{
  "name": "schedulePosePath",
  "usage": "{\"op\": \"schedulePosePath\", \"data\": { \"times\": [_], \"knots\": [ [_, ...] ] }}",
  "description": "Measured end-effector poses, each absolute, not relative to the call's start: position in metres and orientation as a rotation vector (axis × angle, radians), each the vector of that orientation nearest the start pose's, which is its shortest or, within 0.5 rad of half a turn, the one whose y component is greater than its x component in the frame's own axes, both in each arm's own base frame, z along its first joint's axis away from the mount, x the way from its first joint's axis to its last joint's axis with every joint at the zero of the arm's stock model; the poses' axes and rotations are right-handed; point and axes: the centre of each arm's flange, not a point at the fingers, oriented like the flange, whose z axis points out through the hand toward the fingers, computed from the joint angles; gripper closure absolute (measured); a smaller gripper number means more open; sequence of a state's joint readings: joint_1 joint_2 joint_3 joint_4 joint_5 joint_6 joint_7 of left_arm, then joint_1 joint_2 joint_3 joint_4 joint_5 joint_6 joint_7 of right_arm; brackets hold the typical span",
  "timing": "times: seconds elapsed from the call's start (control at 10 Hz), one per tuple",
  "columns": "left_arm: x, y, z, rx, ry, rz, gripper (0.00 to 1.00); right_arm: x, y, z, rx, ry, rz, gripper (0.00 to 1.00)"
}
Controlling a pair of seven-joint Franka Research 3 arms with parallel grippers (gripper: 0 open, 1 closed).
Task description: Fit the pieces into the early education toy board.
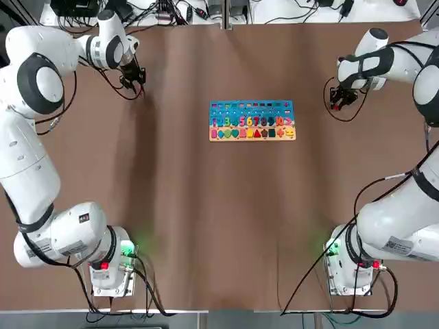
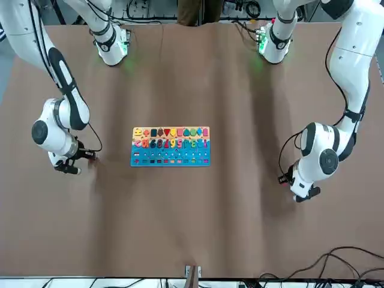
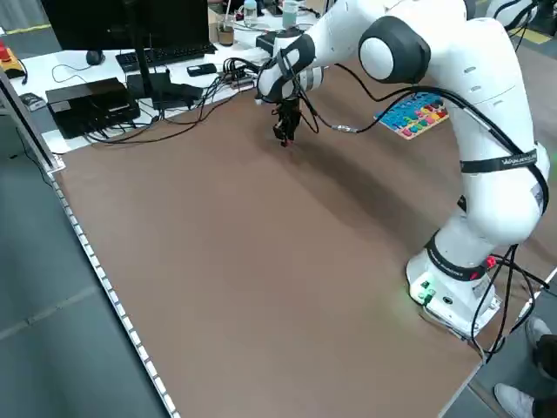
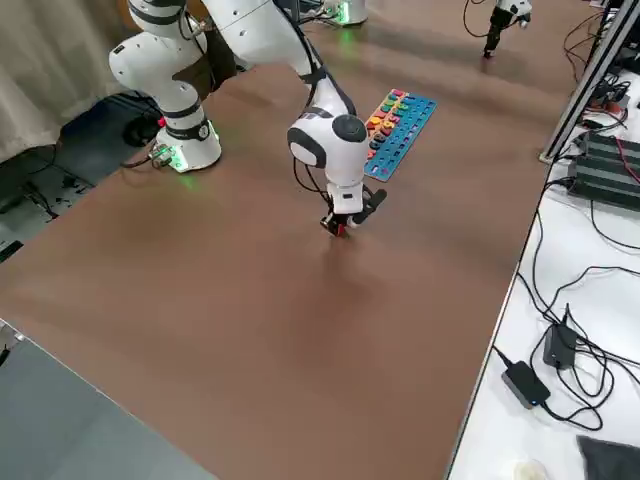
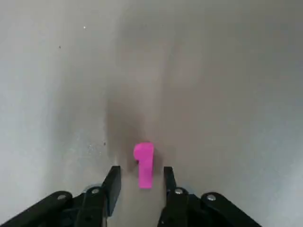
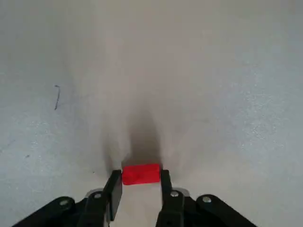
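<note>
The early education toy board (image 1: 252,120) lies flat at the table's middle back, its blue top and rows of coloured numbers and shapes showing. Far to its left, my left gripper (image 1: 134,81) points down at the table. Its fingers (image 5: 112,183) stand open on either side of a pink piece (image 5: 143,164), with a gap on each side. Far to the board's right, my right gripper (image 1: 339,99) is also low over the table. In the right wrist view its fingers (image 6: 115,187) press both ends of a red piece (image 6: 141,173) that rests on the table.
Brown table surface (image 1: 219,219) stretches between the board and both arm bases (image 1: 110,271). Beyond the far edge lie cables, a keyboard and black boxes (image 3: 91,104). More cables and a power brick (image 4: 525,380) sit on the white bench at the right side.
</note>
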State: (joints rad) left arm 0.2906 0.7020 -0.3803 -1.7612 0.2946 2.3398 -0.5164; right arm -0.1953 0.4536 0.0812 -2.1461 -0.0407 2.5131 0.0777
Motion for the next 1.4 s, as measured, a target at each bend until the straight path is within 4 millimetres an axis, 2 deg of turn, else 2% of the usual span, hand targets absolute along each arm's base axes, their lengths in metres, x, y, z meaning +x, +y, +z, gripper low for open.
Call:
{"op": "schedulePosePath", "data": {
  "times": [0.2, 0.3, 0.4, 0.5, 0.8, 0.9, 1.0, 1.2, 1.4],
  "knots": [
    [0.653, -0.036, 0.183, -3.126, -0.447, 0.105, 0.59, 0.557, -0.063, 0.181, -3.113, 0.257, 0.131, 0.6],
    [0.653, -0.036, 0.184, -3.126, -0.447, 0.105, 0.65, 0.557, -0.063, 0.181, -3.113, 0.257, 0.131, 0.6],
    [0.653, -0.036, 0.184, -3.126, -0.447, 0.103, 0.79, 0.556, -0.063, 0.181, -3.113, 0.256, 0.135, 0.6],
    [0.653, -0.036, 0.184, -3.127, -0.448, 0.102, 0.85, 0.556, -0.063, 0.181, -3.113, 0.256, 0.139, 0.63],
    [0.654, -0.037, 0.187, -3.128, -0.441, 0.091, 0.86, 0.556, -0.063, 0.182, -3.113, 0.255, 0.15, 0.64],
    [0.654, -0.046, 0.192, -3.134, -0.415, 0.079, 0.86, 0.556, -0.063, 0.182, -3.113, 0.255, 0.152, 0.64],
    [0.651, -0.068, 0.2, -3.137, -0.365, 0.067, 0.86, 0.556, -0.062, 0.183, -3.113, 0.254, 0.154, 0.64],
    [0.632, -0.135, 0.215, -3.131, -0.262, 0.052, 0.86, 0.556, -0.056, 0.192, -3.112, 0.237, 0.177, 0.64],
    [0.608, -0.205, 0.227, -3.127, -0.19, 0.032, 0.86, 0.558, -0.037, 0.205, -3.116, 0.209, 0.178, 0.64]
  ]
}}
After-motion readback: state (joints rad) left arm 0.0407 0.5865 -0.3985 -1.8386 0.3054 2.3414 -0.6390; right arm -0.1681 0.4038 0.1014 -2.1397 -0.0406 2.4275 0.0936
